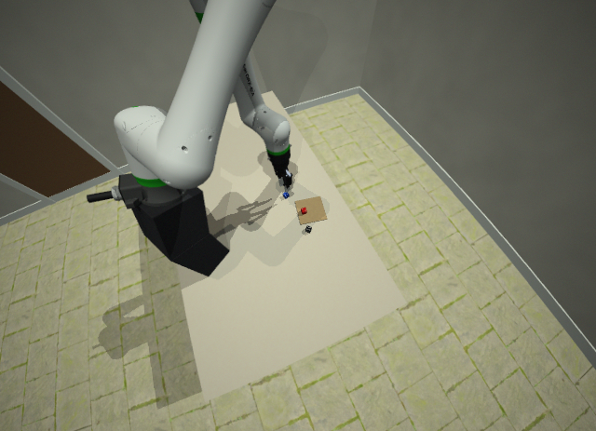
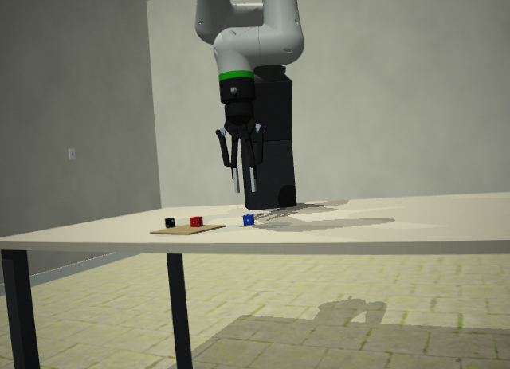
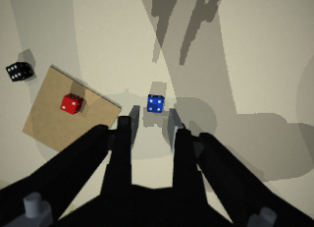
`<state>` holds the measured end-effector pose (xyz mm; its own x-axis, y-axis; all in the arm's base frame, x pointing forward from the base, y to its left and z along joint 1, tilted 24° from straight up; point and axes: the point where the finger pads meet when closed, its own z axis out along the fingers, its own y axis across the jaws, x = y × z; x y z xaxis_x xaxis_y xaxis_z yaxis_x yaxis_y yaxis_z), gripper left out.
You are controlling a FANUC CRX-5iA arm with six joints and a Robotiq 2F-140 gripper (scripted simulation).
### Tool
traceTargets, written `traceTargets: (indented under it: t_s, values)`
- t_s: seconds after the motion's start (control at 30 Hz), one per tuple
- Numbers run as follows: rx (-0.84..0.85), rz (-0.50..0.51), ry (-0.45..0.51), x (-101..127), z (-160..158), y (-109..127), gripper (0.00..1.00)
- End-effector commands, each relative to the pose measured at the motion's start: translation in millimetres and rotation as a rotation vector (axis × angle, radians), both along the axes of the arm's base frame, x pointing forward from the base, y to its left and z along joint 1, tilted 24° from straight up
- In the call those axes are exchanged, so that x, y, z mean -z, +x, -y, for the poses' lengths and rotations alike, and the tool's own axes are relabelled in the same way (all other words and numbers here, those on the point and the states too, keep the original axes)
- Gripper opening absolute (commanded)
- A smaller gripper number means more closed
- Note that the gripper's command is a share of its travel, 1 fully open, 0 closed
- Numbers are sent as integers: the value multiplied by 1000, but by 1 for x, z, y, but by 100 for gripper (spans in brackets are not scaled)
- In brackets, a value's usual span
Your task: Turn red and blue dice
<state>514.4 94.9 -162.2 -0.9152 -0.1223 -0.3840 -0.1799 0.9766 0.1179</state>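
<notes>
The jaws hang narrowed, pinching nothing, above the blue die (image 3: 156, 103) — they should be lowered squarely astride it before squeezing.

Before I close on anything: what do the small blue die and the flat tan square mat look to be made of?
The small blue die looks like hard, smooth plastic: crisp edges, even saturated colour, white pips. The flat tan square mat seems to be thin matte card or cork-like sheet: uniform dull brown, no shine, and in the exterior view it lies nearly flush with the table. Neither shows texture enough to be sure.
</notes>
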Motion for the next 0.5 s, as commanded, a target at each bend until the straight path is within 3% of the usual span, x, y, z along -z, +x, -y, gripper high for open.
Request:
traceTargets:
  t_s: [0.0, 0.47]
  values:
    - [1, 0, -2, 0, 0, 0, 25]
    - [1, 0, -3, 2, 0, 1, 25]
